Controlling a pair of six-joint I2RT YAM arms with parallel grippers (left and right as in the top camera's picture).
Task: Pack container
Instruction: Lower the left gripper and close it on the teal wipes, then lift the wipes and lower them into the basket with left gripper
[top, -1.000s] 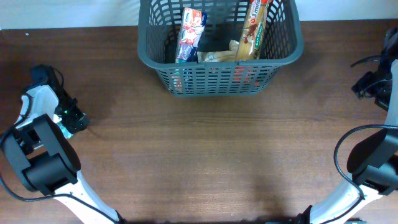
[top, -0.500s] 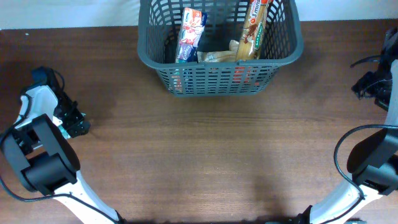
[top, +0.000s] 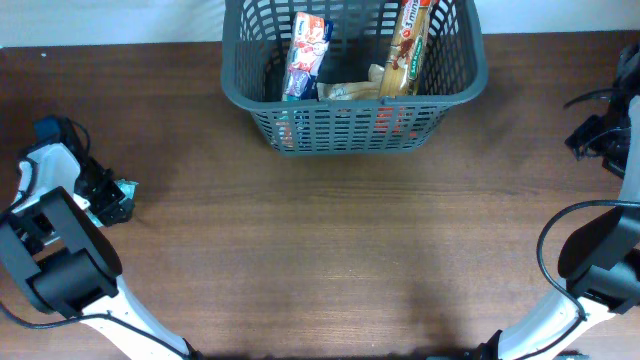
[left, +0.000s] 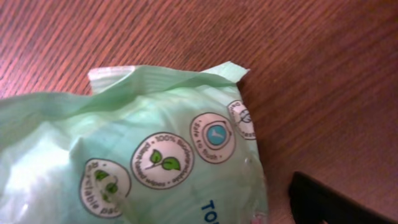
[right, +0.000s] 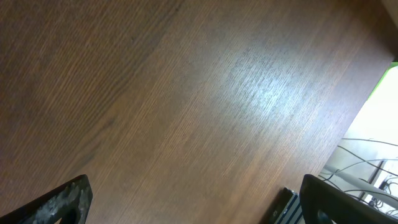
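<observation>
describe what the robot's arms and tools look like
Both arms are built alike. The left arm and right arm have bulky black joint housings joined by smooth white links, with thin black cables looping beside them. The right tool has two dark, blocky fingers, one of them scuffed grey. The left tool looks black too.

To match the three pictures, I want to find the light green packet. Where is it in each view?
Overhead: the light green packet is a small patch at the far left, by the left claw.
Left wrist: it fills the lower left, lying on the table.
Right wrist: not in it.
Shared landmark: the brown wooden table.
</observation>
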